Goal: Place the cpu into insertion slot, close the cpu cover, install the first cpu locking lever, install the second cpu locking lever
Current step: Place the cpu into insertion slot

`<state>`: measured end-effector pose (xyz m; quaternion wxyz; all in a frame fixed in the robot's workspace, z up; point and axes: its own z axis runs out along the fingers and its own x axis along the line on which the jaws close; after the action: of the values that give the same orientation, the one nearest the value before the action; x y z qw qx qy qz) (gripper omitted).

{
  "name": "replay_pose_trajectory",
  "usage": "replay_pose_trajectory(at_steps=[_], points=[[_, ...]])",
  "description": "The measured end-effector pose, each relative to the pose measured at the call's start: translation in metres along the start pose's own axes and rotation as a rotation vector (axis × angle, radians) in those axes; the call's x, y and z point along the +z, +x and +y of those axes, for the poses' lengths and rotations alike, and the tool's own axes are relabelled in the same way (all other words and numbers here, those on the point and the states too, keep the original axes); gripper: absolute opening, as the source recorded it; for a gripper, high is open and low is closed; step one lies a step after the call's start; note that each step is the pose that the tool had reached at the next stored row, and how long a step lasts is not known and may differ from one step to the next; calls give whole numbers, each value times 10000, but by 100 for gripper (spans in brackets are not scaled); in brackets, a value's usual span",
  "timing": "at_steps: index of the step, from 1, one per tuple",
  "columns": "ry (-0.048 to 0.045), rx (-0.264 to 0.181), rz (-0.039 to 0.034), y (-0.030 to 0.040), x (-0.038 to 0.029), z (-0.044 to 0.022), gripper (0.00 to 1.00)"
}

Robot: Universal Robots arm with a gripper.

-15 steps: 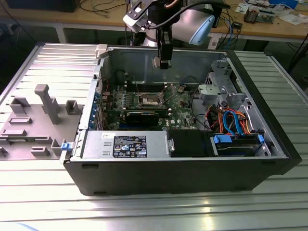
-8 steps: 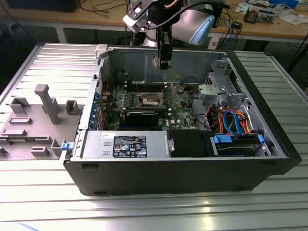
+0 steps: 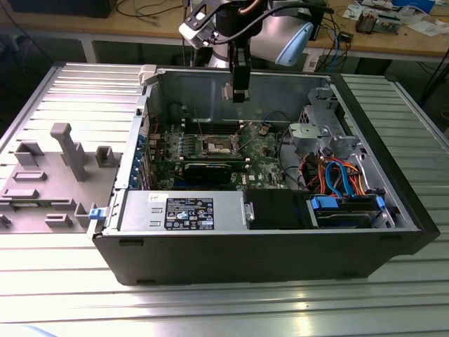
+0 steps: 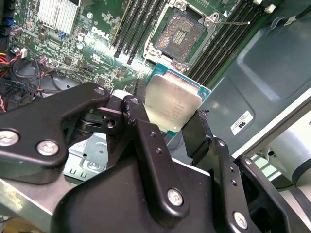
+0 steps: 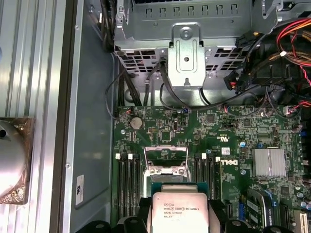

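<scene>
Bright, even light from above fills every view, laying a pale sheen on the ribbed table (image 3: 210,309) and leaving the open computer case (image 3: 280,253) shadowed inside, while in the second wrist view the chip (image 4: 172,104) glares whitish and the green board (image 4: 97,48) shows small hot spots.

cpu (image 4: 172,104): silver top, green rim, tilted, clamped between fingers (image 4: 200,133), clear of bare insertion slot (image 4: 182,31).
</scene>
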<state>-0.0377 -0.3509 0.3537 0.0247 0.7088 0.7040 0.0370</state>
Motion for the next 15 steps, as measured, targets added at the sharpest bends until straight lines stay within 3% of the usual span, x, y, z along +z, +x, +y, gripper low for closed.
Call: replay_pose_trajectory(at_steps=[15], points=[[-3, 178, -15, 0, 14, -1, 54]])
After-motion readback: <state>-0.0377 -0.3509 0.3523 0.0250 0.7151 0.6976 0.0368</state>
